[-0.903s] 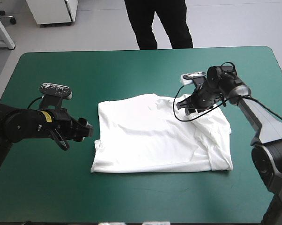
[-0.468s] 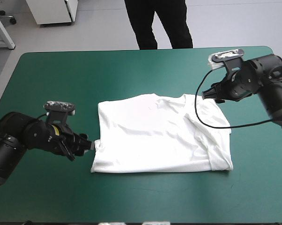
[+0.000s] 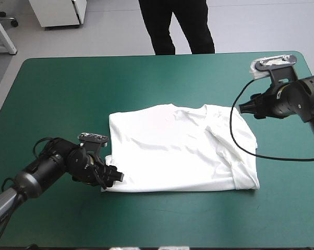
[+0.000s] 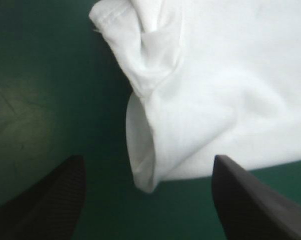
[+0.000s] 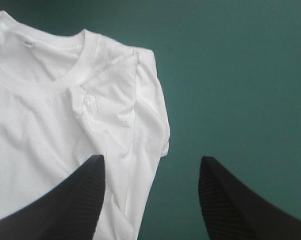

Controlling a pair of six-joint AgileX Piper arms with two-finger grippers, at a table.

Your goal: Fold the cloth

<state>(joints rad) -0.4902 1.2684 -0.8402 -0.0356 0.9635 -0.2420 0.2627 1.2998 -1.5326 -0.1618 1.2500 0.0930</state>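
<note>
**T-shirt (image 3: 172,151), white, short-sleeved cotton, flat on table; both grippers spread**

Position: garment lies spread flat around the middle of the table with the teal-green cover (image 3: 68,83), a little toward the right edge. Neck opening points to the far edge and the bottom hem faces the near edge. Both sleeves are folded in over the body, so the outline is roughly rectangular. Light creases run down the side nearer the right edge.

Left gripper (image 3: 115,176): low at the shirt's near-left corner, the arm reaching in from the table's near-left corner. In the left wrist view its two broad black fingers (image 4: 50,200) stand wide apart with nothing between them. The doubled corner of cloth (image 4: 140,165) sits just ahead of the gap, its edge rolled up slightly off the cover. A stitched sleeve hem (image 4: 110,25) lies farther ahead on the same side. Whether either finger touches the fabric cannot be told.

Right gripper (image 3: 246,108): raised above the cover near the table's right edge, just beyond the shirt's far-right corner and apart from it. The right wrist view shows its black fingers (image 5: 75,205) spread and empty. One hangs over the shirt's edge, the other over bare cover. Ahead of them are the ribbed round neckband (image 5: 83,57) and the folded-in right sleeve (image 5: 115,85), wrinkled along its crease.
</note>
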